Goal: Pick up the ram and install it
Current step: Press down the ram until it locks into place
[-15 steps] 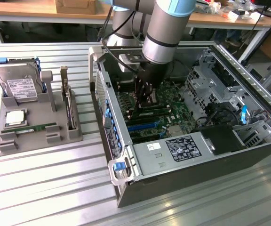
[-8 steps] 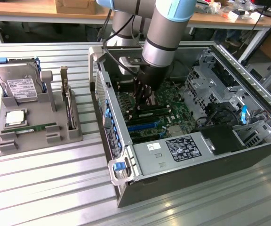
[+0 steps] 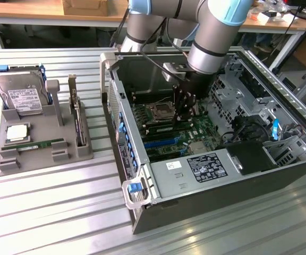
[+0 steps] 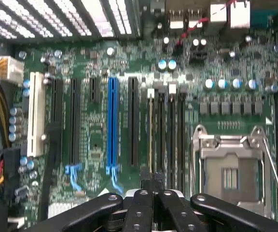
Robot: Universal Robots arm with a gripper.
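Open computer case (image 3: 142, 188) nearest on the tabletop (image 3: 47, 212). Inside, over the motherboard (image 4: 95, 140), hand (image 3: 184, 112) with fingers together, pressing down on a ram (image 4: 151, 130) seated edge-on in its slot beside the processor socket (image 4: 230, 169). Farther off, a second ram (image 3: 39, 144) (green, flat) in the grey tray (image 3: 15, 164).

Ribbed glossy metal table (image 3: 47, 212) — matt grey plastic tray (image 3: 15, 164), green ram (image 3: 40, 144)
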